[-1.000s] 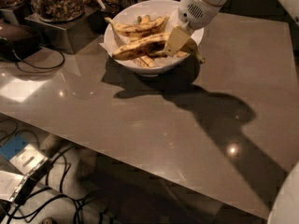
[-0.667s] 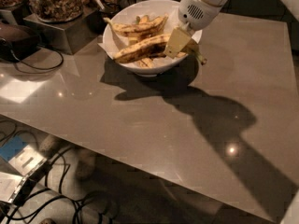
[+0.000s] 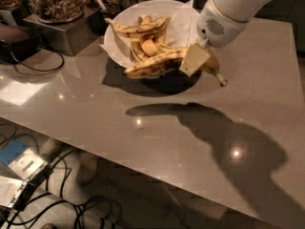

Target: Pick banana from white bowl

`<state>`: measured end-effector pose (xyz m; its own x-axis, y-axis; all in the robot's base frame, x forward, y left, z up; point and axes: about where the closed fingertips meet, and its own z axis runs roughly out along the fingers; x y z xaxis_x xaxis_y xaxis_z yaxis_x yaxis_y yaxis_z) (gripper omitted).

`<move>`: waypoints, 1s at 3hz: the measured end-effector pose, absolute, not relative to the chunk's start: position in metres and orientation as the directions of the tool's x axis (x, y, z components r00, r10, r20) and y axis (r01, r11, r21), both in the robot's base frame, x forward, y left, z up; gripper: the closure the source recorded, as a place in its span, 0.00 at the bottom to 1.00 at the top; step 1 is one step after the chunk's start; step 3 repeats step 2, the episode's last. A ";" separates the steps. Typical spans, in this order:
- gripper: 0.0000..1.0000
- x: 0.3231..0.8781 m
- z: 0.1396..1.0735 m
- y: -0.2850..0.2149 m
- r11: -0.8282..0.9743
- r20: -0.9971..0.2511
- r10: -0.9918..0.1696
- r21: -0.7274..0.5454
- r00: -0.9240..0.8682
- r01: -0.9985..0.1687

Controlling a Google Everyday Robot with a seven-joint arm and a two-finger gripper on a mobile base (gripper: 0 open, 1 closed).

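The white bowl (image 3: 113, 38) stands at the back of the grey table, lined with white paper. The banana (image 3: 155, 66), long and brown-speckled, lies across the bowl's front rim, and its dark stem tip sticks out to the right over the table. My gripper (image 3: 194, 60) is at the bowl's right front edge, shut on the banana near its stem end. One pale finger (image 3: 192, 58) covers that part of the fruit. A slimmer speckled banana (image 3: 138, 28) and short banana pieces (image 3: 148, 46) remain in the bowl.
A glass jar of nuts (image 3: 55, 1) sits on a metal box (image 3: 62, 35) at the back left. A black cable (image 3: 35, 68) loops on the table's left side. The table's front edge (image 3: 119, 163) runs diagonally, with cables on the floor below.
The banana, held in my gripper, has shifted towards the bowl's front right rim, with its stem end now out over the table. The view is unchanged.
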<state>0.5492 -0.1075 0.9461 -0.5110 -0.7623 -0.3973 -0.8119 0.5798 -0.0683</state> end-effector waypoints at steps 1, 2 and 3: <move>1.00 0.515 0.942 -0.119 0.637 -0.397 -0.719 -0.047 -0.571 -0.769; 1.00 0.512 0.939 -0.120 0.640 -0.391 -0.718 -0.045 -0.576 -0.767; 1.00 0.512 0.939 -0.120 0.640 -0.391 -0.718 -0.045 -0.576 -0.767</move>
